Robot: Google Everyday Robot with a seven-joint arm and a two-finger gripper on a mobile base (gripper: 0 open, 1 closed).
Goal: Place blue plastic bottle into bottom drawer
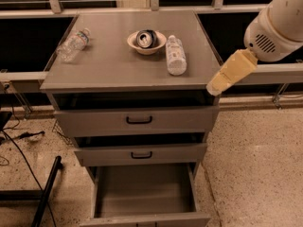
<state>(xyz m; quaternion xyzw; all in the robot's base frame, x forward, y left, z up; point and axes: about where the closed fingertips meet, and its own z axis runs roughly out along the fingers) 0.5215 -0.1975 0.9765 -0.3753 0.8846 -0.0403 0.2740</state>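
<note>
The blue plastic bottle point(175, 56), stout and clear with a white cap and pale label, lies on the grey cabinet top point(113, 65), just right of a bowl. The bottom drawer point(144, 190) is pulled out, and its flat grey floor is bare. My gripper point(218, 86) hangs at the cabinet's right front corner, right of and below the bottle. It holds nothing that I can see.
A pale bowl point(146, 41) with a crushed can in it sits at the middle back. A thinner clear bottle point(73, 45) lies at the left edge. The two upper drawers point(137, 121) stand slightly open. Black cables point(19, 145) trail on the floor at left.
</note>
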